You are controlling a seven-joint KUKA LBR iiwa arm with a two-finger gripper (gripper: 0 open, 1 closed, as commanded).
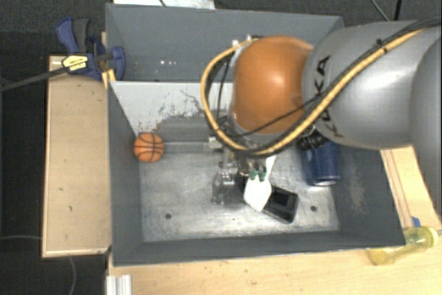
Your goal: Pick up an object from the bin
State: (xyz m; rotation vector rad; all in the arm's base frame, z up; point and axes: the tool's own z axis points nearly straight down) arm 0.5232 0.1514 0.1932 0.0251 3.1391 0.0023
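Note:
My gripper [226, 183] is low in the middle of the bin, just under the arm's orange cover, close to the floor. Right beside it on the right lies a white thing with a small green part [257, 191]; whether the gripper touches it I cannot tell. A flat black block [282, 205] lies against that white thing's right side, toward the front wall. A dark blue can [321, 164] stands further right, partly hidden by the arm.
A small orange basketball [148, 147] rests at the left wall, well away from the gripper. Bare bin floor stretches between the ball and the gripper and along the front left. The arm covers the right rear of the bin.

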